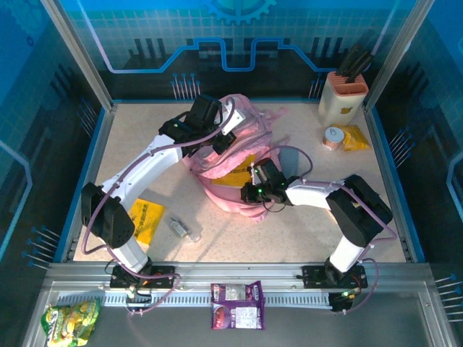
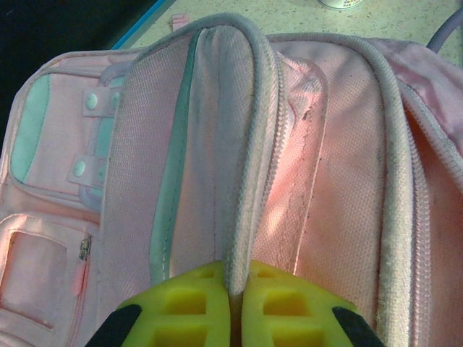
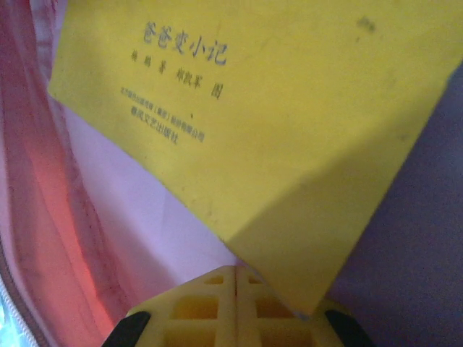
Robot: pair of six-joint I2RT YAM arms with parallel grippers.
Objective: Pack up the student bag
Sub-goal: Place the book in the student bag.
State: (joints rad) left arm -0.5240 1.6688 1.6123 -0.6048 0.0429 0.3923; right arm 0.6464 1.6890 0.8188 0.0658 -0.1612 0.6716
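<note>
Speckled beige counter (image 1: 304,238), walled by blue panels. The student bag (image 1: 253,116), a large soft pink fabric backpack with paler pockets, lies at centre rear of the counter with its main compartment unzipped and gaping. The left pincer (image 2: 235,282) is clamped on the grey-pink piped edge of an outer front pocket, holding the mouth open. A thin yellow softcover book (image 3: 275,130) with printed characters sits in the mouth, partly inside, against the pink lining. The right pincer (image 3: 235,289) is fully closed at the book's lower corner, which touches its fingertips. Whether the corner is nipped between them cannot be told.

Assessment: packing is under way, not complete. One book is part-way in and, by judgement, needs seating deeper.

Outstanding on the counter:
- a flat yellow packet (image 1: 145,217) and a small clear object (image 1: 184,230) near the left arm's base
- a grey flat pouch (image 1: 293,160) just beside the bag
- a small round tin (image 1: 333,137) and a yellow wrapper (image 1: 356,137) at rear right

Which of these belong in the bag is not evident. Zips not yet closed.
</note>
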